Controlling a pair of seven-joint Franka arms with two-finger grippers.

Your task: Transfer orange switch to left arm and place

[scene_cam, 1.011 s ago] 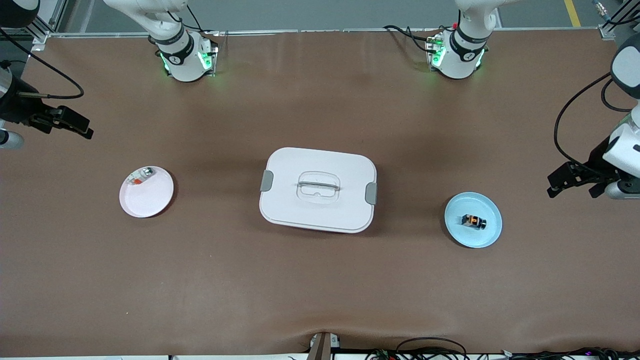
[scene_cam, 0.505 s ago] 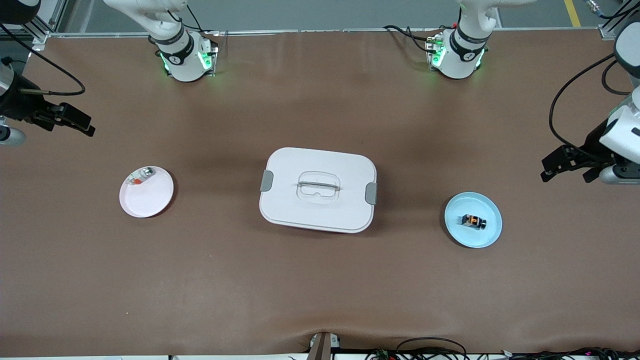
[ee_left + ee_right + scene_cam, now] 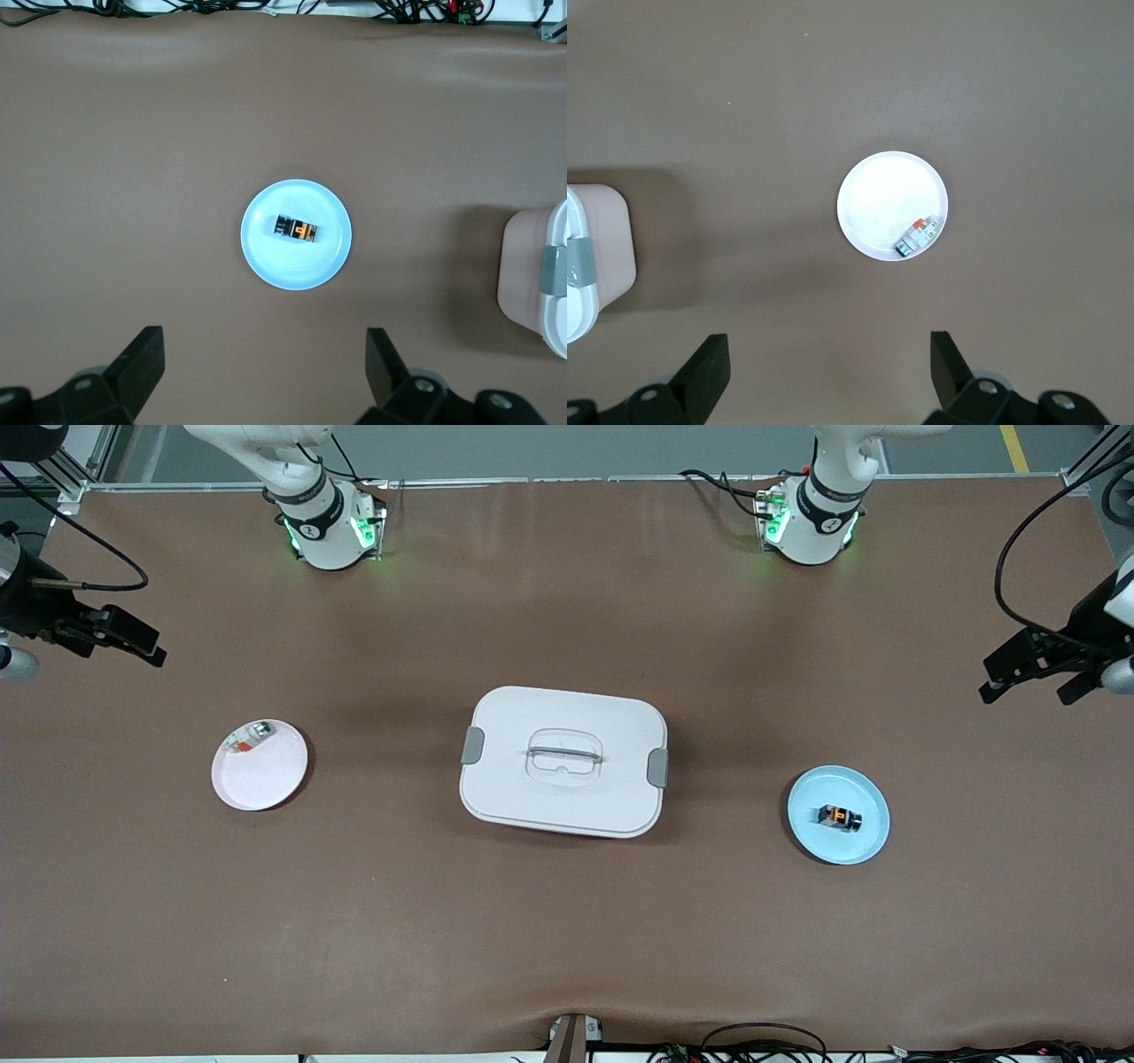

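The left gripper [image 3: 1036, 677] has climbed higher toward the left arm's end of the table, fingers [image 3: 142, 359] spread and empty. The orange switch [image 3: 839, 817] lies on the blue plate [image 3: 873, 840], well apart from them. The right gripper [image 3: 133, 646] waits, released, near the white plate [image 3: 266, 775]; the box [image 3: 563, 760] sits between the plates.

Table [image 3: 567, 939] was plain brown. Box [image 3: 563, 797] was white with grey clasps. Switch [image 3: 839, 817] was orange and black on a light blue plate [image 3: 864, 846]; the other plate [image 3: 261, 775] was white.
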